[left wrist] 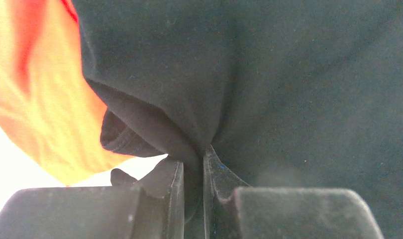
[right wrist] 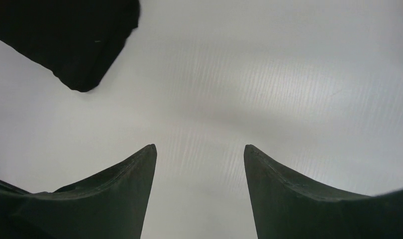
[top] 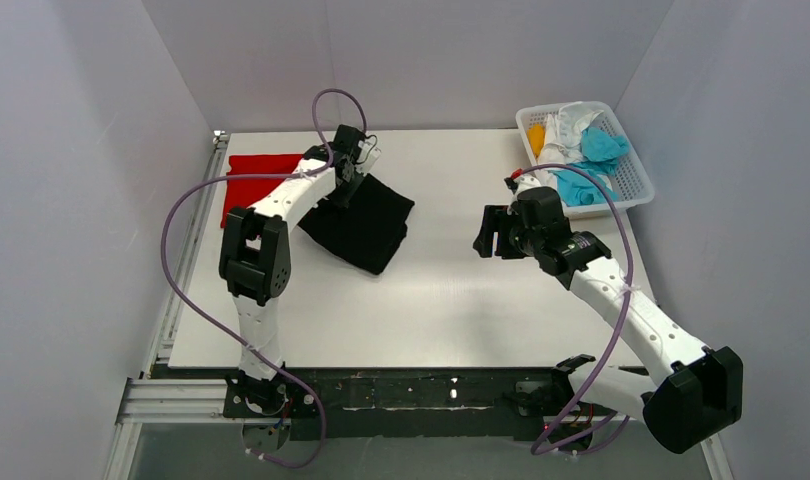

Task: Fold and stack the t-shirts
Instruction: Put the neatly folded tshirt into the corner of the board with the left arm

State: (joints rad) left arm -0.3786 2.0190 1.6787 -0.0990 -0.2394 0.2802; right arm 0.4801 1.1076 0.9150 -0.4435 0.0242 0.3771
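Nearest in the top view, the left arm (top: 253, 262) reaches to the far left of the table (top: 461, 300), where the left gripper (top: 345, 172) sits on the far edge of the black t-shirt (top: 366, 228). That folded garment lies left of centre, and its left corner overlaps the red t-shirt (top: 256, 180), which lies flat at the far-left corner. The right gripper (top: 486, 232) hangs over bare table right of centre, well apart from both garments. A white basket (top: 636, 190) at the far right holds cyan, white and orange cloth. Left wrist view: the left gripper (left wrist: 193, 159) is clamped on a pinched fold of the black t-shirt (left wrist: 289, 89), with the red t-shirt (left wrist: 35, 99) beside it. Right wrist view: the right gripper (right wrist: 199, 149) has its jaws spread apart over the table (right wrist: 289, 74), holding nothing; a corner of the black t-shirt (right wrist: 65, 40) shows at upper left.
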